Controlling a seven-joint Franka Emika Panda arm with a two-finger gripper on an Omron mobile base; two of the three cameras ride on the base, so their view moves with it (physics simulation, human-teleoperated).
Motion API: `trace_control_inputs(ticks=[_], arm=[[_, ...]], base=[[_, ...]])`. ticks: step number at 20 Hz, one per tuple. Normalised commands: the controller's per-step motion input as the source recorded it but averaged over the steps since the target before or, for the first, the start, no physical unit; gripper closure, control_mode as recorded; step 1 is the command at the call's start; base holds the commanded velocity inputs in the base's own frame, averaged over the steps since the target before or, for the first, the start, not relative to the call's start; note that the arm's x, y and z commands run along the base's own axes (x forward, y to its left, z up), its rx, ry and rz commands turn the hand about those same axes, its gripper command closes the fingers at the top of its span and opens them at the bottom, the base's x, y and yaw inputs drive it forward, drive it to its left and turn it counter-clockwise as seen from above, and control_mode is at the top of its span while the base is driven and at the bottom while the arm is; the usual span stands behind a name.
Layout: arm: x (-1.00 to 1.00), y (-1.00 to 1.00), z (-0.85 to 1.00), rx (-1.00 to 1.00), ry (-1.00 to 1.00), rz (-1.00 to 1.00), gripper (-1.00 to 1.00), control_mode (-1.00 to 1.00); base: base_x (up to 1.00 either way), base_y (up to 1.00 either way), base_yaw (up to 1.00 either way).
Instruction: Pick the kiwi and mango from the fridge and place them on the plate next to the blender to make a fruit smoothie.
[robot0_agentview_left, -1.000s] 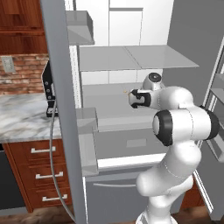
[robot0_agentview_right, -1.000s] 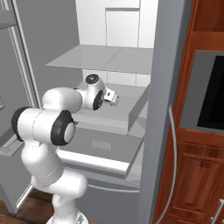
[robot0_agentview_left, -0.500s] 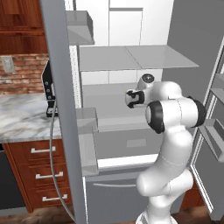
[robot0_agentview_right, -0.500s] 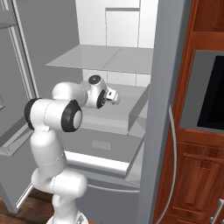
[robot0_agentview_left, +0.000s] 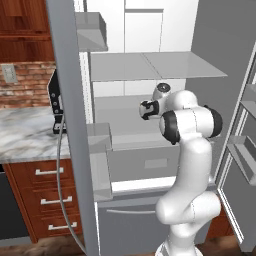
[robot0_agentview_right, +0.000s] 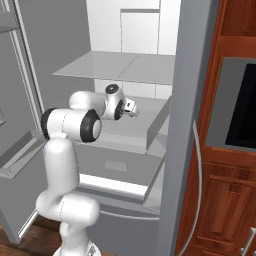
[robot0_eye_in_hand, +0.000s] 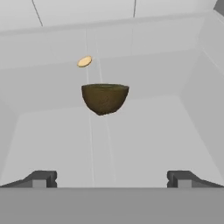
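— Where's the hand?

— I've got the gripper (robot0_eye_in_hand: 111, 178) inside the open fridge (robot0_agentview_left: 150, 65), over the middle shelf (robot0_agentview_right: 132, 135). Its fingertips (robot0_eye_in_hand: 41, 178) stand wide apart with nothing between them, so it's released.

— And the fruit?

— The kiwi (robot0_eye_in_hand: 105, 98), a brown half with the cut face up, sits on that shelf ahead of the gripper, apart from it. Farther back lies a small orange-yellow piece (robot0_eye_in_hand: 84, 61); probably the mango, but it's too small for me to be sure.
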Motion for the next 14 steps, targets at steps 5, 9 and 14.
trace_control_inputs(ticks=[5, 9, 14], arm=[[0.43, 0.0, -0.21, 0.0, 0.02, 0.0, -1.0, -1.0], [0.4, 0.0, -0.17, 0.0, 0.01, 0.0, -1.0, -1.0], [0.43, 0.0, -0.22, 0.0, 0.02, 0.0, -1.0, -1.0]], base=[[0.0, 0.0, 0.0], [0.0, 0.0, 0.0], [0.0, 0.0, 0.0]])
